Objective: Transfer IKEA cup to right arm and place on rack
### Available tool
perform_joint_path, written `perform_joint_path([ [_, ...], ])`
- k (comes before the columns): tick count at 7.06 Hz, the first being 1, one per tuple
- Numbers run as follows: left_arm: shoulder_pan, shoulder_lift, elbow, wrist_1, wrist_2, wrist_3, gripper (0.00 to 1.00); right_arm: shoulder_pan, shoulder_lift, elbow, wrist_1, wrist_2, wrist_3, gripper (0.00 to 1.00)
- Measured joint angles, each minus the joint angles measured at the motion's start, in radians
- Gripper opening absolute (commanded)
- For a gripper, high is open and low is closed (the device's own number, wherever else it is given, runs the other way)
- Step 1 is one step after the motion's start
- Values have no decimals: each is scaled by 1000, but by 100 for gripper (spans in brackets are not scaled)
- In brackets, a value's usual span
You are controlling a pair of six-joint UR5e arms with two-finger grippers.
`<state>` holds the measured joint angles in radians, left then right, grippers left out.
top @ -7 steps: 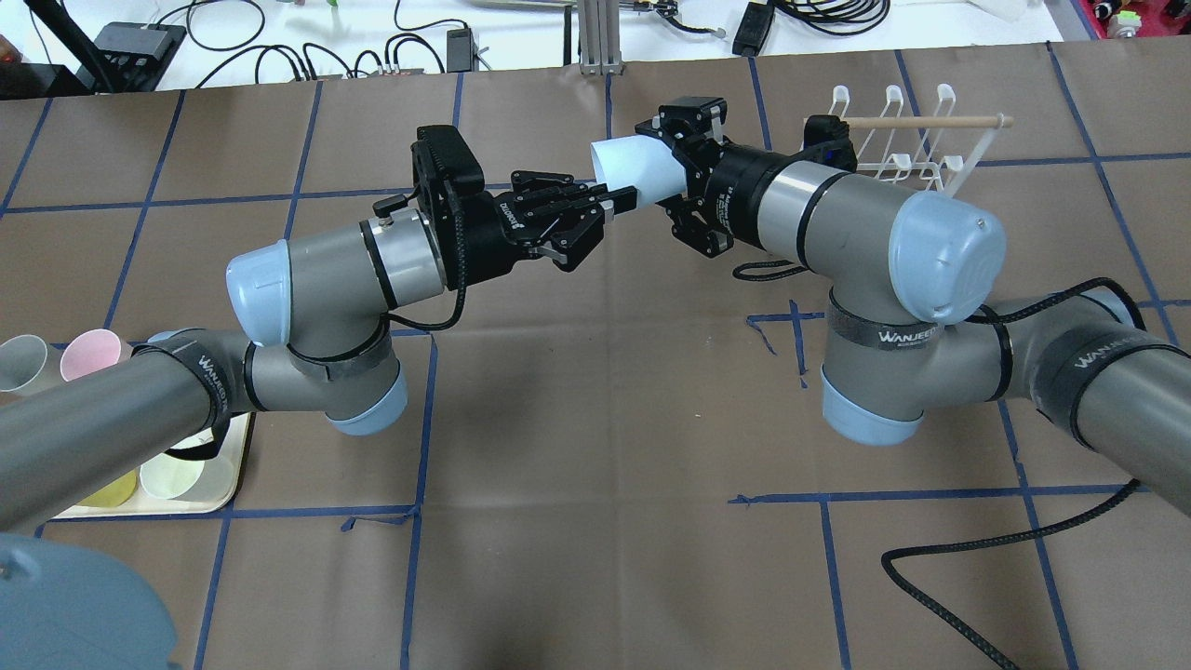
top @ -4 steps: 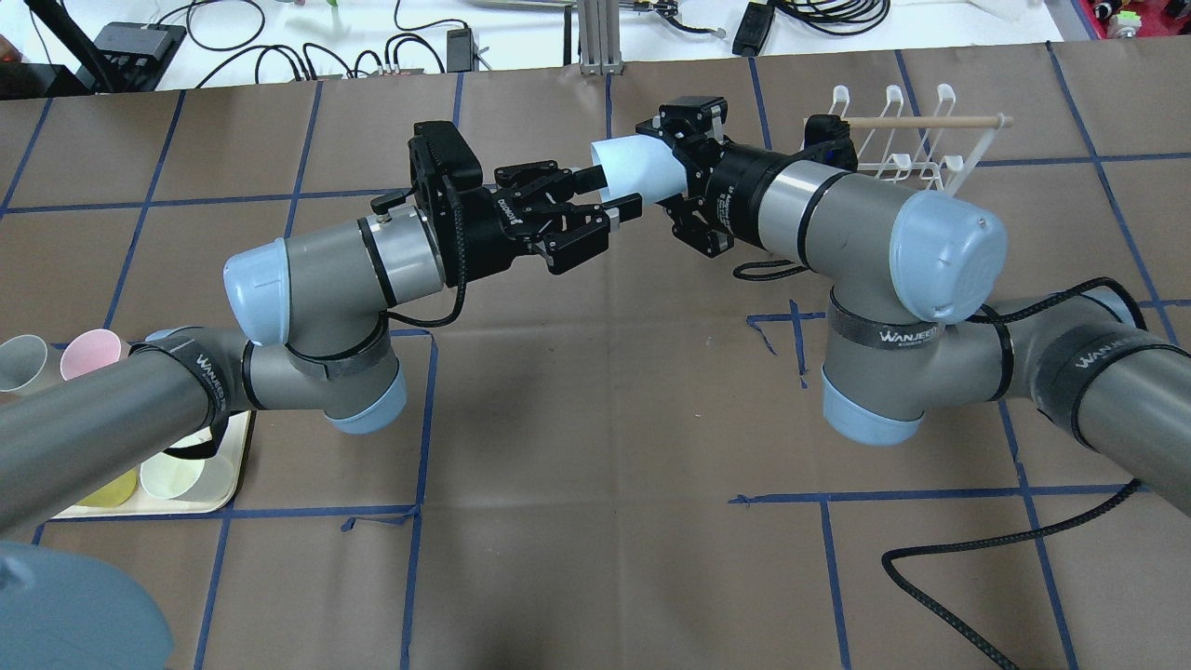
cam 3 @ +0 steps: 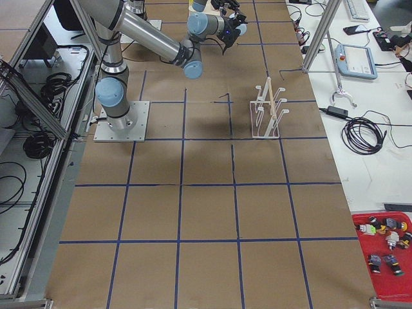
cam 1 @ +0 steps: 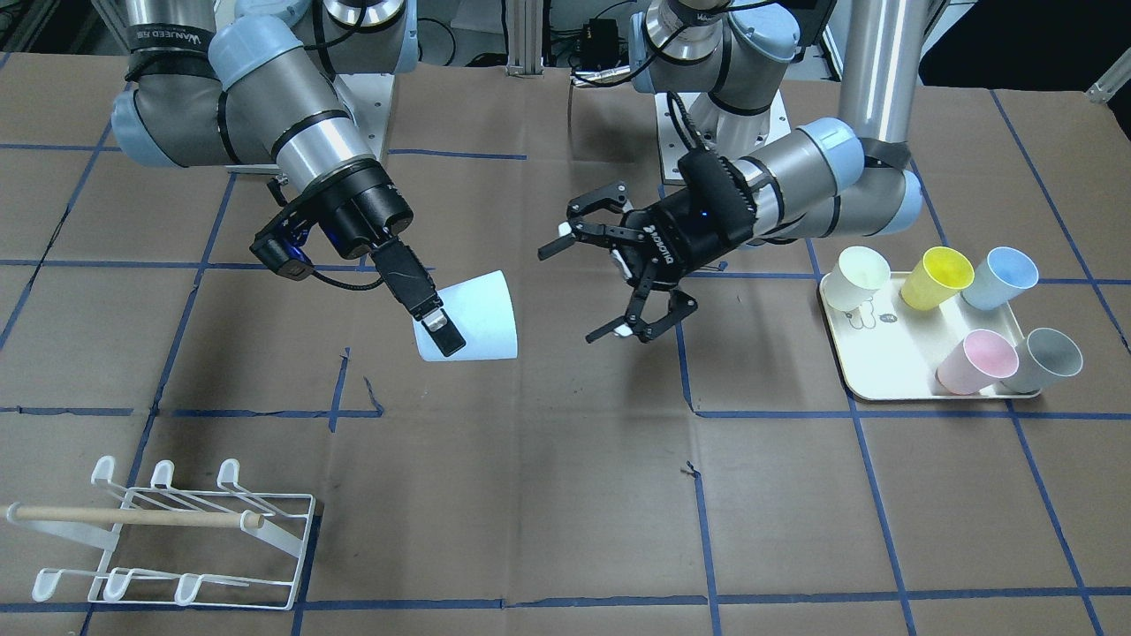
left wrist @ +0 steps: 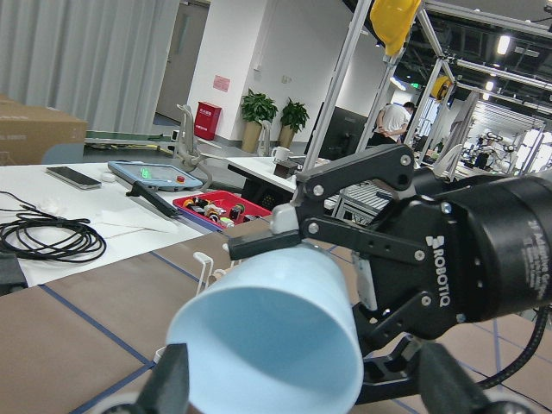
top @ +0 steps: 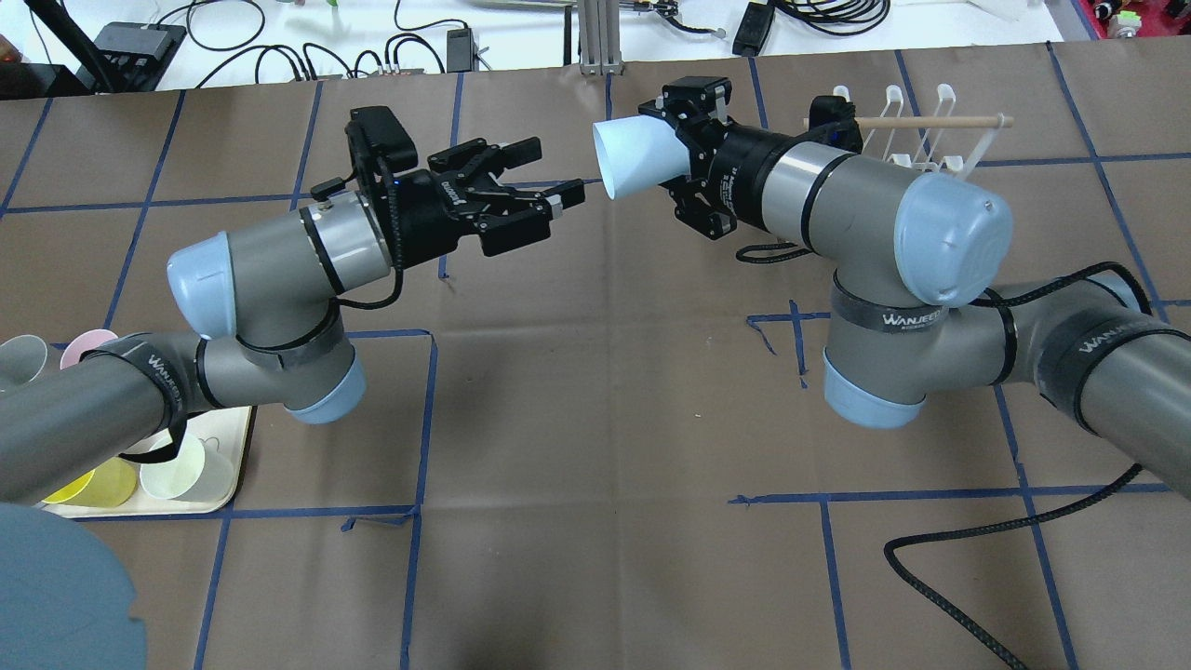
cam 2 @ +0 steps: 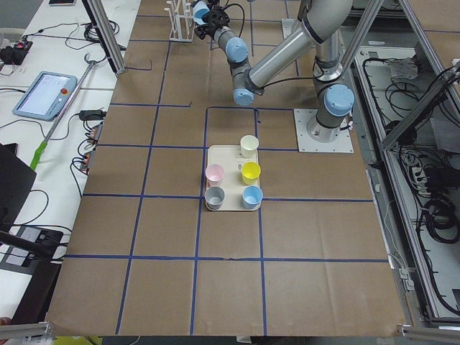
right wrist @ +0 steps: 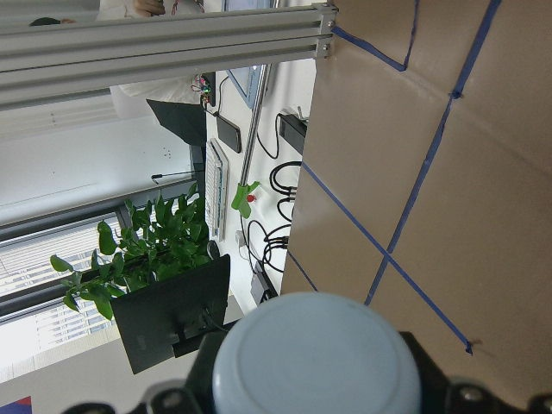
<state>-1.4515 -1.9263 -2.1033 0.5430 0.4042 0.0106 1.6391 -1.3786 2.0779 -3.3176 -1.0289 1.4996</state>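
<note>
right claw [cam 1: 455,322] clamped on cup [cam 1: 484,305], held in air, well apart from rack [cam 1: 177,530] | left claw [cam 1: 570,294] spread wide, empty, facing cup mouth | front view: 5 spares [cam 1: 937,265] on tray [cam 1: 884,389]; overhead hides one

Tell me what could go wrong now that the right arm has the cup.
1. The right gripper holds the cup only near its narrow base, tilted sideways in mid-air; it might slip on the swing to the rack.
2. The rack's prongs are thin, and the cup could miss them.
3. The open left gripper sits near the cup's mouth and could clip it.
</note>
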Motion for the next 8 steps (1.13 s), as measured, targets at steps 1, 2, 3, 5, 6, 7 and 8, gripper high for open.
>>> perform_joint_path([
  [1,57,-6,5,0,-30,0,96,-24,19,-16,-6,-5,-24,32],
  [2,85,-17,26,-16,-32,1,96,-59,33,-33,-13,-11,-104,32],
  [3,95,-26,74,-87,12,1,96,-98,39,-52,-16,-15,-258,31],
  [5,90,-25,176,-342,225,2,96,-164,60,-76,-18,-33,-623,31],
  [6,75,-12,217,-511,379,3,96,-187,83,-92,-22,-64,-813,31],
  [7,42,11,266,-726,562,3,97,-202,110,-112,-47,-117,-978,31],
  [8,-11,34,328,-961,753,2,98,-211,142,-127,-90,-180,-1093,31],
])
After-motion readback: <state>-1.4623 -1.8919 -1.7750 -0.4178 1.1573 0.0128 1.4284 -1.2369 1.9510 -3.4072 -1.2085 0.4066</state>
